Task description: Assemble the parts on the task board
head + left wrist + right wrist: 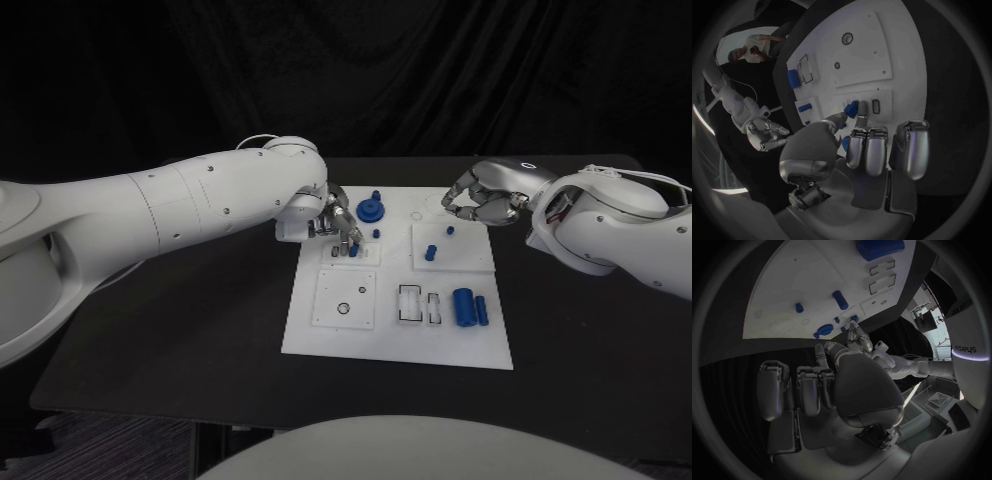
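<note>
Fitting: a small blue part (852, 108) is being pinched in the left hand (335, 222) fingers (834, 120), over the far left of the task board (361, 335).
Right hand (483, 201): held curled in over the far right of the board, with nothing in it.
Feel: the part is judged light, hard and slippery.
Hold: best taken by its sides.
</note>
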`<state>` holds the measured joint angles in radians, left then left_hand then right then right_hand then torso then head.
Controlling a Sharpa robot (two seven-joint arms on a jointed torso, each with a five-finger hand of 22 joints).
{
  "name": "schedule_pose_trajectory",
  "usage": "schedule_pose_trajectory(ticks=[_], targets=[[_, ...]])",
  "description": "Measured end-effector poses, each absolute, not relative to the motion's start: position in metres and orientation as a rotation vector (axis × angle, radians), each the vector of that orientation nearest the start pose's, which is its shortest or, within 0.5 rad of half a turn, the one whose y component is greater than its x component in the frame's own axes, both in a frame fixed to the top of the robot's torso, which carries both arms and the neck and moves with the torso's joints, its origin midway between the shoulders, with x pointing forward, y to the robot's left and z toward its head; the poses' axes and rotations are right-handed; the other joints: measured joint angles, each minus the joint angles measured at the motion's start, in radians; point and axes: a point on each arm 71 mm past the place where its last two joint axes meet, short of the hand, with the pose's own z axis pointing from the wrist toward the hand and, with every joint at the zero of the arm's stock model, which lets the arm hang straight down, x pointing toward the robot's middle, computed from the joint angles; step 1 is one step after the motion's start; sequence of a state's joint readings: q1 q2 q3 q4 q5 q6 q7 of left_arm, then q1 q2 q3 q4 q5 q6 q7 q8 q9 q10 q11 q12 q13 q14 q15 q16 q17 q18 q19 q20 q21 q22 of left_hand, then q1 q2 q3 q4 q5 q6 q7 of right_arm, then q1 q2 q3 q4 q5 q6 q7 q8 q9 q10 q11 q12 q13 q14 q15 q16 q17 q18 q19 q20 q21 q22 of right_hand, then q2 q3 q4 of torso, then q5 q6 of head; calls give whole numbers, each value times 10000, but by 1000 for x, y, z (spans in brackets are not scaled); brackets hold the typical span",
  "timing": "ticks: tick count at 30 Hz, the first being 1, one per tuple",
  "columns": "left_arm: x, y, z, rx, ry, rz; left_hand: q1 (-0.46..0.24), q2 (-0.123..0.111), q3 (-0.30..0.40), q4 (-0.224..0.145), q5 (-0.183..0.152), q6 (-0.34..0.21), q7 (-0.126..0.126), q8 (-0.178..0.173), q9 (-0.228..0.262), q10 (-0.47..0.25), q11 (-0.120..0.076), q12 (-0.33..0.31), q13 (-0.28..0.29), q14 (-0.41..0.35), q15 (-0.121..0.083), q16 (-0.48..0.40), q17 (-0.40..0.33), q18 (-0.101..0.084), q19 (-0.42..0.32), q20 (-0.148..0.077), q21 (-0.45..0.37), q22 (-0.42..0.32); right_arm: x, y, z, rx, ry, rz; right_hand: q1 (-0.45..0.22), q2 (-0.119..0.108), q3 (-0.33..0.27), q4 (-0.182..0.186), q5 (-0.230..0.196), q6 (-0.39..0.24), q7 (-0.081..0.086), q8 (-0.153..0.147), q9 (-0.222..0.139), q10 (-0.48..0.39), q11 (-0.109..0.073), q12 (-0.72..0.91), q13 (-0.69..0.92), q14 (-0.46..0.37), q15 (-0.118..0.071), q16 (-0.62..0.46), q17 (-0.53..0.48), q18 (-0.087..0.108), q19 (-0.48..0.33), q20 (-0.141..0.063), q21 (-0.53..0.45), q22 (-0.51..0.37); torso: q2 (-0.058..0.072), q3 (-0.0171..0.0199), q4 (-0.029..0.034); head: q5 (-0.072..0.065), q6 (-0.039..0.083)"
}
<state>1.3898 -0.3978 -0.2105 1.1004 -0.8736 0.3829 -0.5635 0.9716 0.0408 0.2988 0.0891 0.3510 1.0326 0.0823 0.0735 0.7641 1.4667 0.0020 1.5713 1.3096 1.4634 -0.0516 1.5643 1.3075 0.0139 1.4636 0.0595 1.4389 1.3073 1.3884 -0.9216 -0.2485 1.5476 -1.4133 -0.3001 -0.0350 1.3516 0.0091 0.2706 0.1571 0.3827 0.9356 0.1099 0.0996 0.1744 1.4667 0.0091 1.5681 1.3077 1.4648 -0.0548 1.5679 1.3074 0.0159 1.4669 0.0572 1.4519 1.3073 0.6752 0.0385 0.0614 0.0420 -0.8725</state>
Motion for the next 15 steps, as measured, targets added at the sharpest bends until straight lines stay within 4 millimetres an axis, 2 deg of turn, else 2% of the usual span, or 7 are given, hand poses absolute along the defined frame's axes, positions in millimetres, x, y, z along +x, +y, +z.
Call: schedule_pose_trajectory(ticks=[4,11,15], targets=[[540,112,-211,-166,25423,-3241,-69,-27,-76,76,0,0,0,0,0,0,0,0,0,36,36,0,0,0,0,0,0,0,483,-234,-169,-2605,17004,5904,0,0,8,-8,0,0,0,0,0,0,0,0,0,0,0,0,0,0,0,0,0,0,-3,0,1,-18,0],[540,112,-212,-192,25405,-3298,-380,-56,-303,416,-39,0,0,0,11,0,0,0,0,36,36,0,0,1,37,37,-43,0,483,-234,-170,-2604,17034,5893,0,0,27,-27,0,0,0,0,0,0,0,0,-1,0,0,0,0,0,0,0,0,0,-4,-1,-9,-9,0],[540,112,-212,-175,25403,-3309,-380,-56,-307,421,-50,0,0,0,25,0,0,0,0,36,36,0,0,1,37,37,-43,0,483,-234,-170,-2605,17046,5891,0,0,27,-27,0,0,0,0,0,0,0,0,-1,0,0,0,0,0,0,0,0,0,-3,-1,-8,4,0]])
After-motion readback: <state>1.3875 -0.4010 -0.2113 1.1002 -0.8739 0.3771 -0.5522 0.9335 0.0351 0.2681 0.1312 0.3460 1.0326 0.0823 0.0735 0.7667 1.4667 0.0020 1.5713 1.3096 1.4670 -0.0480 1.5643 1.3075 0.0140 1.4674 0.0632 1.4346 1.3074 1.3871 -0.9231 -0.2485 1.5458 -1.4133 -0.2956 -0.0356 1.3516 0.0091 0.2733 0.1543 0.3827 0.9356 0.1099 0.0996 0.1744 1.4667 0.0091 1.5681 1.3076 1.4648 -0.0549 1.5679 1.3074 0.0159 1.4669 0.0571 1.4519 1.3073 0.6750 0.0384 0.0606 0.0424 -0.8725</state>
